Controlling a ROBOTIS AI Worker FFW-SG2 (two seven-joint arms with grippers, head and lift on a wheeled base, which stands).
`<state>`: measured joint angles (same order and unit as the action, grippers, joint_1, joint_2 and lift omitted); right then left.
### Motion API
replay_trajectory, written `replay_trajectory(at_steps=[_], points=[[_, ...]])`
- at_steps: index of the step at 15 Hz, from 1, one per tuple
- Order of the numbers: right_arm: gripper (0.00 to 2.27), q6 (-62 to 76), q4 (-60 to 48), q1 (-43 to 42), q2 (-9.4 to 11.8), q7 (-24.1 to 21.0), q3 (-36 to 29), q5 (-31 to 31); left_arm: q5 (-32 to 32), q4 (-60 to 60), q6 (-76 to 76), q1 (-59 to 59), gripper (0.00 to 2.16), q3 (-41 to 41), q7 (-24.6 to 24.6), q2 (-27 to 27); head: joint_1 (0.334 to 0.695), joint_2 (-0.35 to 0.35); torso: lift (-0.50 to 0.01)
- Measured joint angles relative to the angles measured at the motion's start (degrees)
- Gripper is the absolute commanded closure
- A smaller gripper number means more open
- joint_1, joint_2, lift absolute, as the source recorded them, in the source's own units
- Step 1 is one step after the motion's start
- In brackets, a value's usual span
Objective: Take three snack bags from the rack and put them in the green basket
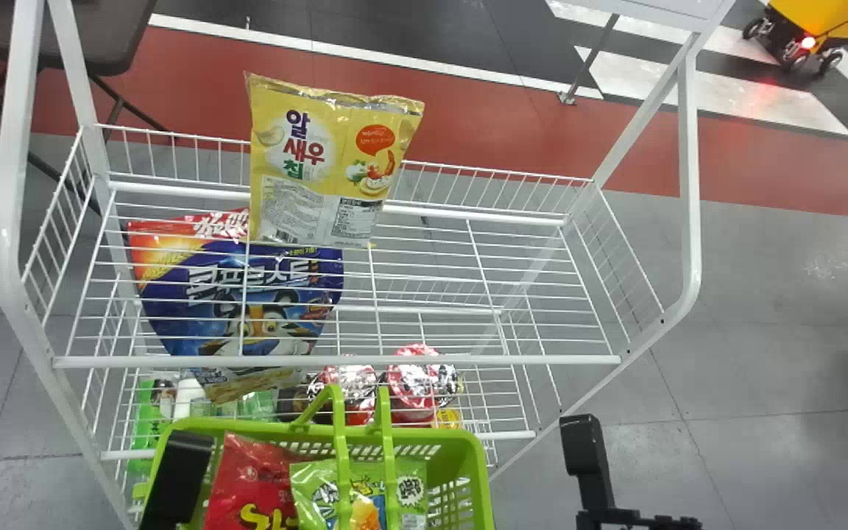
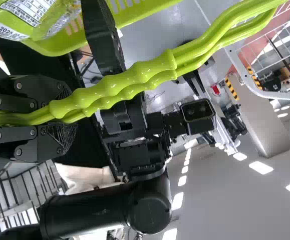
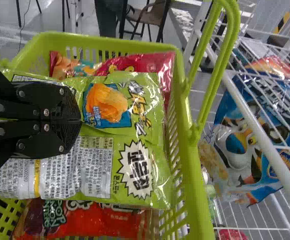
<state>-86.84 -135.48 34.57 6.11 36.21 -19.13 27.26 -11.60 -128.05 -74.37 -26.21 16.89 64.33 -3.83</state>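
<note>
In the head view, a black part of my left gripper (image 1: 177, 478) stands at the basket's left side. The left gripper (image 2: 52, 117) is closed around the handles (image 2: 119, 85) of the green basket (image 1: 477, 456). Right of the basket a black part of my right arm (image 1: 584, 449) shows. My right gripper (image 3: 79, 120) is inside the basket (image 3: 197, 175), its tips together on the middle of a green snack bag (image 3: 139, 125). That green bag (image 1: 413, 493) lies beside a red bag (image 1: 251, 471); another red bag (image 3: 99, 220) is under it.
On the white rack (image 1: 336, 361), a yellow snack bag (image 1: 328, 162) leans upright at the upper shelf's back. A blue bag (image 1: 247, 294) shows through the wires. Red-lidded cups (image 1: 413, 383) stand on the lower shelf. A dark table (image 1: 100, 37) is at the back left.
</note>
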Motion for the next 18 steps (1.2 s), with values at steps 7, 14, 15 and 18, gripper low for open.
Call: replay_trajectory(at_steps=[7,14,15,18], points=[[0.07,31.53,-4.98,2.91,-2.16,-0.27,-2.65,-3.87,-0.50,0.01,-0.57,1.10,1.93,-0.54,-0.08,-0.04,0.695,-0.350,-0.015],[0.09,79.24,-2.30,12.03,-3.81,-14.97,12.39,-14.96,-0.67,0.35,-0.64,0.76,1.93,-0.46,-0.08,-0.34,0.695,-0.350,-0.015],[0.09,80.46,-1.57,12.53,-4.28,-16.25,14.05,-15.55,-0.73,0.39,-0.62,0.67,1.93,-0.45,-0.08,-0.42,0.695,-0.350,-0.015],[0.09,81.50,0.45,13.17,-5.97,-17.63,17.44,-18.09,-0.79,0.32,-0.54,0.04,1.93,-0.52,0.00,-0.66,0.695,-0.350,-0.015]])
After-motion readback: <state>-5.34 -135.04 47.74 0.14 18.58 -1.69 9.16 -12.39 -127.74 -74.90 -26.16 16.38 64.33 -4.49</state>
